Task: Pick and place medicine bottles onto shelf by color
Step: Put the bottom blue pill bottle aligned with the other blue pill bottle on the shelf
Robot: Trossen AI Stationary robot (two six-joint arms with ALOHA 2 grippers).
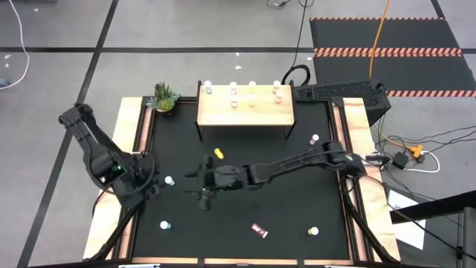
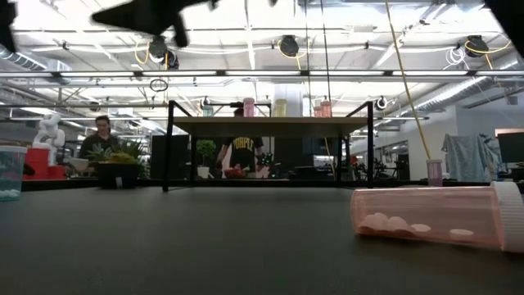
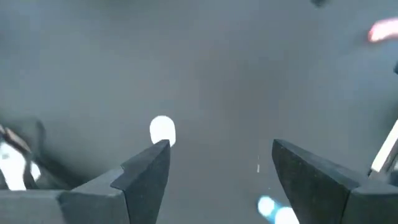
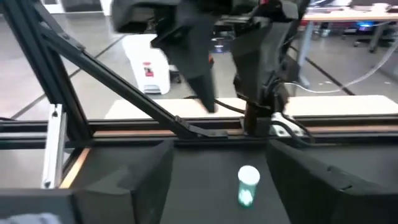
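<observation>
The shelf (image 1: 245, 110) stands at the far middle of the mat, with several medicine bottles (image 1: 253, 95) upright on its top. More medicine bottles are scattered on the mat. One with a green tint (image 4: 248, 184) stands upright below and ahead of my right gripper (image 4: 221, 149), which reaches level toward the table's left (image 1: 202, 182), open and holding nothing. My left gripper (image 3: 219, 146) hangs open over the mat's left part (image 1: 146, 173), slanting down. A white-capped bottle (image 3: 163, 130) and a blue one (image 3: 273, 210) stand on the mat below it.
A pink bottle with pills (image 2: 434, 217) lies on its side near the front edge. A yellow one (image 1: 218, 153) lies before the shelf. Single bottles stand at front left (image 1: 164, 224), front right (image 1: 313, 231) and right (image 1: 314, 138). A potted plant (image 1: 165, 97) stands beside the shelf.
</observation>
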